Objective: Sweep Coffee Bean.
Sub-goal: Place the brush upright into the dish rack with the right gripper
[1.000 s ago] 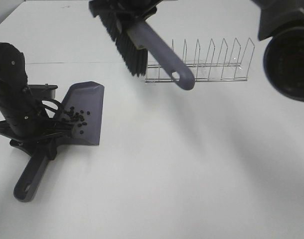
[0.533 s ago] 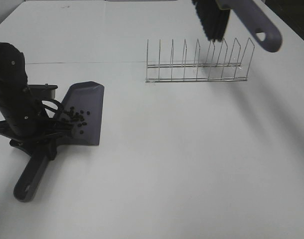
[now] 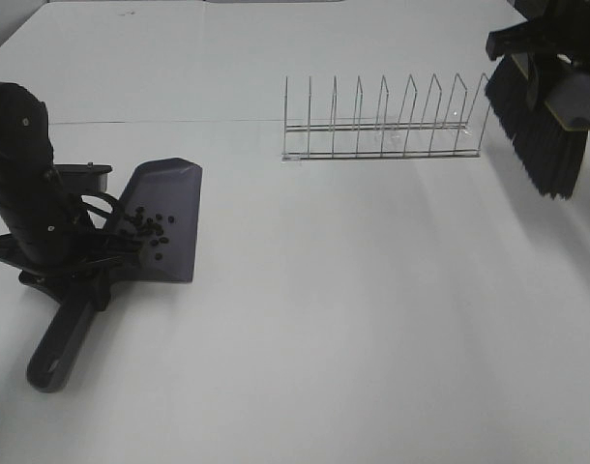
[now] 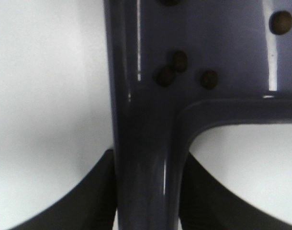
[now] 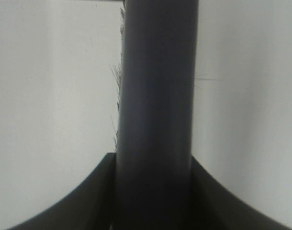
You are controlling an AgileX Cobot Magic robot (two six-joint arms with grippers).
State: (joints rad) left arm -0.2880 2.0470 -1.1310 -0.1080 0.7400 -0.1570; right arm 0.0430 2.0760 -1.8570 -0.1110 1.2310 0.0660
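Dustpan handle: nearest item, lying flat on the desk with its hanging hole toward the front edge.
Left tool: clamped narrow on the handle's neck, just behind the point where it joins the pan. The wrist view shows a dark finger pressed against each side of it.
Dustpan: grey, resting on the desk, open lip pointing away from the arm.
Coffee beans: gathered inside the pan toward the handle end. The wrist view shows several up against the back wall. I see none loose on the desk in the high view, so the sweep looks done or nearly so.
Risk, spill: the beans are small and oval and should roll freely. If the pan is lifted lip-low or jerked, they would run out over the open lip.
Risk, grip: the hold is on a smooth, glossy neck. If the handle twists between the fingers, the pan would tip sideways and shed its load.
Wire rack: stands farther back, right of centre, with nothing in it.
Brush: at the far right, raised off the desk with bristles hanging down, just beside the rack's right end.
Right tool: closed on the brush handle, with both fingers against the shaft.
Risk, snag: any move leftward at this height could catch the bristles on the rack wires and drag or topple the rack.
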